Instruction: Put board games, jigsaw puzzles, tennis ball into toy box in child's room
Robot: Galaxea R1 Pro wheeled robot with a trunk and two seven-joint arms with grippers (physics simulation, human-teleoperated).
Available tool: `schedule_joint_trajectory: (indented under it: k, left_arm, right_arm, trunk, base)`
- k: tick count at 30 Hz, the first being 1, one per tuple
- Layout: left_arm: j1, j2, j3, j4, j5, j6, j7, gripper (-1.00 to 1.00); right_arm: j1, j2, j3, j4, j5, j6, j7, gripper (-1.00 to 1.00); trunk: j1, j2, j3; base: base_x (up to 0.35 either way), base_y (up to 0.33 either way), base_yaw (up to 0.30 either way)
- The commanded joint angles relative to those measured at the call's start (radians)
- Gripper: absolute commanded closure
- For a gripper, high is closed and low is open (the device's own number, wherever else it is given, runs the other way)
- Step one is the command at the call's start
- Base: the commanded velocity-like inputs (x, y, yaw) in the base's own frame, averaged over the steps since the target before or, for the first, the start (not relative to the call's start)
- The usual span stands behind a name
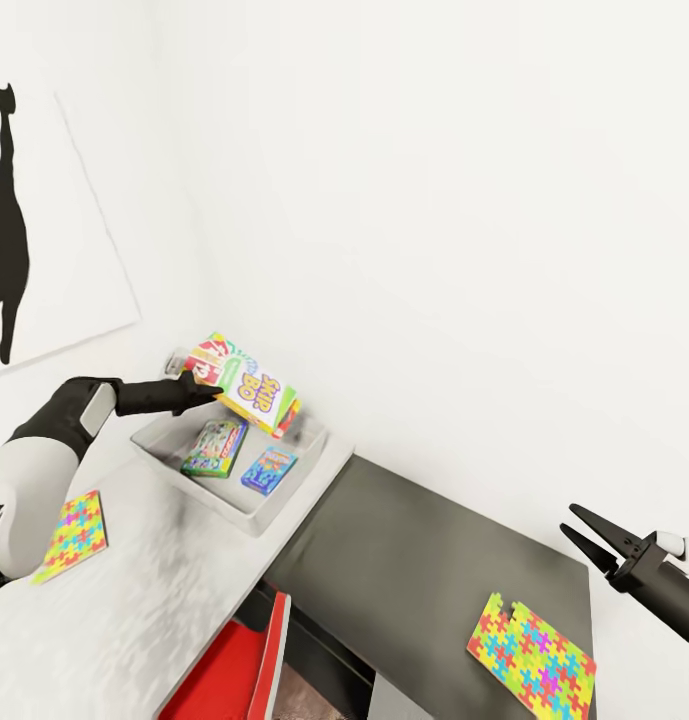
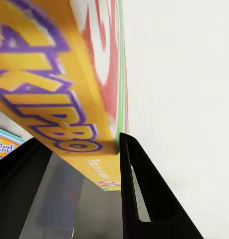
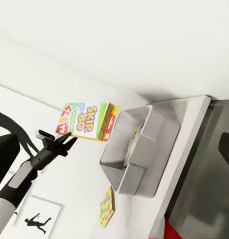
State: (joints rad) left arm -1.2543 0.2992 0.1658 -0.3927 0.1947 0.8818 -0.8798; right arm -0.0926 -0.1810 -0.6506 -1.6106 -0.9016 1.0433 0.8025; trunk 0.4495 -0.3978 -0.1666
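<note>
Fingers [image 2: 144,194] of L gripper [image 1: 196,385] clamped on edge of Skip-Bo board game [image 1: 246,385], held in air just above toy box [image 1: 309,470]. Box's long axis tilts down away from the fingers, over the toy box; printed face up. R gripper [image 1: 582,532] w/ fingers apart, nothing held, well away from toy box. Inside toy box: two games [image 1: 216,447]. Jigsaw puzzle [image 1: 76,532] near toy box on pale surface [image 1: 144,600]; 2nd puzzle [image 1: 532,656] farther off on dark surface [image 1: 424,560].

The walls [image 1: 434,180] are plain white. A picture [image 1: 44,220] with a black silhouette hangs on the left wall. A white table [image 1: 134,600] stands beside a dark grey one [image 1: 424,560].
</note>
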Motion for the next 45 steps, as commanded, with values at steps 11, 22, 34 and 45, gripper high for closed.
schedule_joint_trajectory:
  k: [11,22,34,45]
  left_arm:
    - [-0.002,0.004,0.005,-0.014,0.0,-0.002,-0.005,1.0]
    - [-0.002,0.002,0.005,-0.017,-0.001,-0.005,-0.005,1.0]
    - [-0.002,0.0,0.0,-0.017,-0.004,-0.042,-0.002,1.0]
    - [-0.002,0.0,0.0,-0.017,-0.004,-0.056,-0.002,1.0]
  right_arm:
    - [-0.001,0.0,-0.001,0.0,0.004,0.004,0.006,-1.0]
    - [-0.001,0.0,-0.002,0.0,0.005,0.004,0.012,-1.0]
    - [-0.001,0.0,-0.003,0.0,0.007,0.004,0.046,-1.0]
    - [-0.002,-0.045,-0.087,-0.002,0.013,0.004,0.303,-1.0]
  trunk:
    - [0.001,-0.002,-0.02]
    - [0.001,-0.002,-0.038]
    - [0.001,-0.002,-0.058]
    - [0.001,-0.002,-0.076]
  base:
    - [0.0,0.0,0.0]
    - [0.0,0.0,0.0]
    - [0.0,0.0,0.0]
    - [0.0,0.0,0.0]
